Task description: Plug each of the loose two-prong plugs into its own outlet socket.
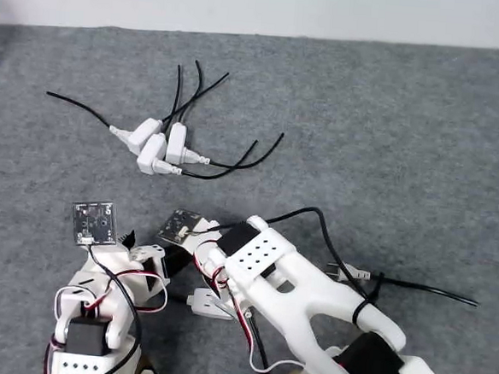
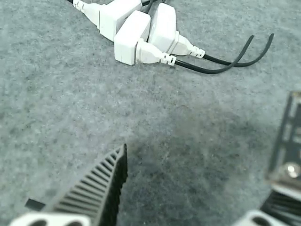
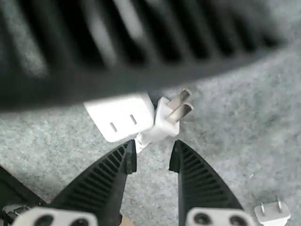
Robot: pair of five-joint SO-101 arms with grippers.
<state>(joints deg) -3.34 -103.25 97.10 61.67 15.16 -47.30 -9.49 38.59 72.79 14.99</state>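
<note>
1. Now we've got the right gripper (image 3: pixel 151 157) low over the grey mat (image 1: pixel 391 120), fingers a little apart and pinching nothing, nosed up to a loose plug (image 3: pixel 164 117)
2. That plug lies on its side, just beside a free socket (image 3: pixel 120 118), prongs (image 3: pixel 181 106) pointing away from it
3. A second plug (image 3: pixel 270 213) sits apart on the mat
4. Over to the left gripper (image 2: pixel 193 183): fingers spread wide, empty, facing three sockets (image 2: pixel 136 28) already carrying plugs
5. We judge the plug light, hard and slick, so we'd grip across the moulded body's flat sides, never the thin prongs
6. The free socket looks light too and may skate when pushed
</note>
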